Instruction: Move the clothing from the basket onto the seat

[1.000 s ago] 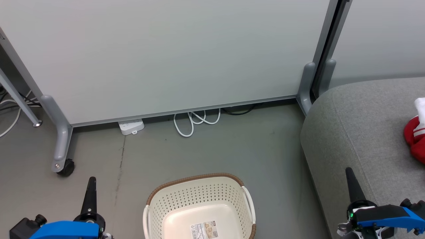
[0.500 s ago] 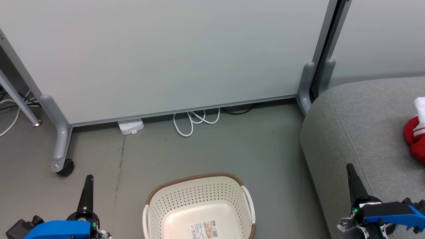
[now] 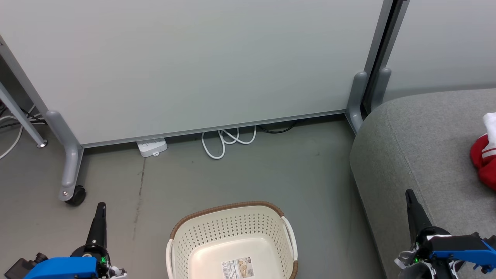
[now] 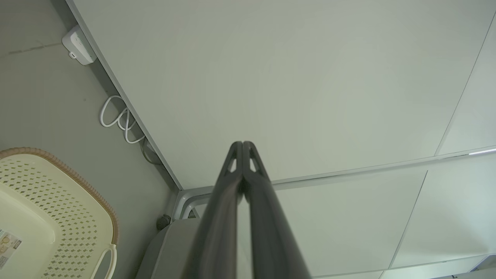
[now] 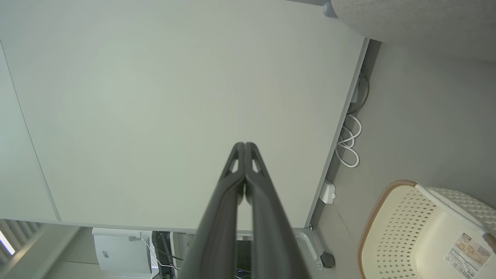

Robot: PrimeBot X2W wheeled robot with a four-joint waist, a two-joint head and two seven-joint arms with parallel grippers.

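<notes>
Head view: grey floor (image 3: 240, 178) (scuffed) below white partition (image 3: 193, 66)

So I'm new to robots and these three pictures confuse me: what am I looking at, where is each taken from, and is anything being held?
It is a two-armed robot. The wide picture comes from its head, looking down at the floor: the left gripper at lower left, the right gripper at lower right. The other two come from cameras on each wrist, looking along that arm's closed dark fingers. Both grippers are shut and hold nothing. Between them on the floor stands the basket, with nothing in it but a label. The grey seat on the right carries the clothing, red and white, at the picture's edge.
</notes>
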